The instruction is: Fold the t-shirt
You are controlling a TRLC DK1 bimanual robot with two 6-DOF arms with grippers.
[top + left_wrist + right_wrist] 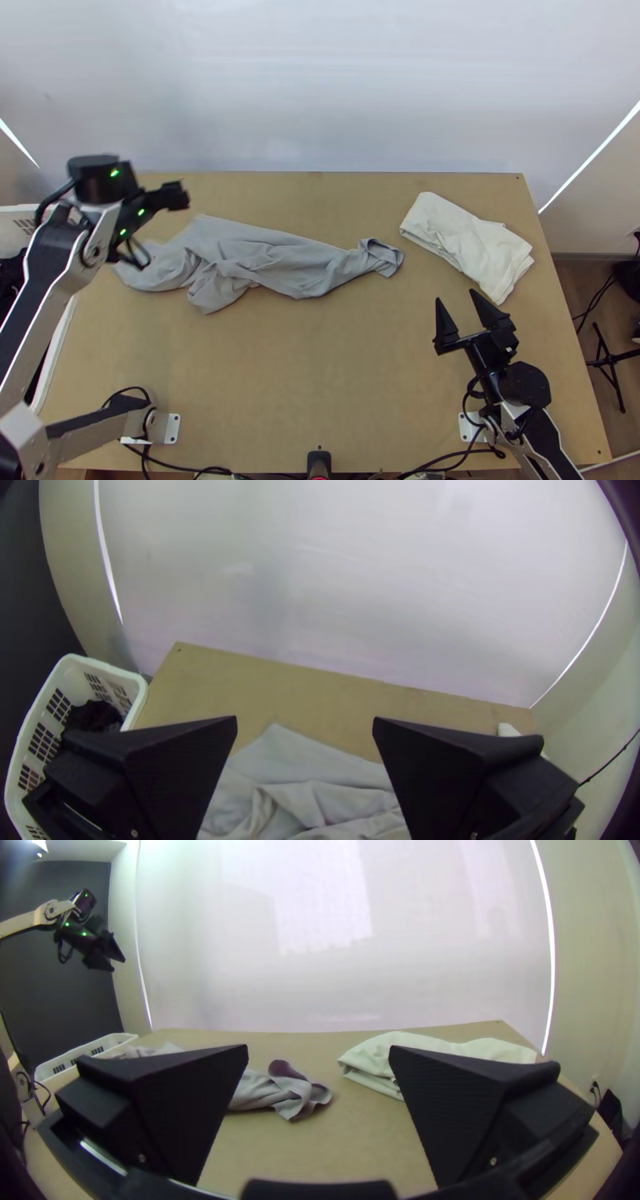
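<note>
The grey t-shirt (pixel 264 260) lies bunched and wrinkled, stretched across the left and middle of the table, its narrow end twisted toward the right. My left gripper (pixel 182 196) is held high above the table, over the shirt's left part; in the left wrist view the gripper (pixel 305 723) is open, with the grey cloth (pixel 313 800) below and beyond it. Well above the right side, my right gripper (pixel 456 308) stands open, apart from both cloths. From the right wrist view, this gripper (pixel 319 1052) has nothing between its fingers, and the shirt's end (pixel 293 1097) lies farther off.
A folded white cloth (pixel 468 244) lies at the table's right, beyond the right gripper. A white basket (pixel 137 697) with dark cloth inside stands at the table's left edge. Cables (pixel 200 470) run along the near edge. Bare tabletop (pixel 320 368) spreads in front of the shirt.
</note>
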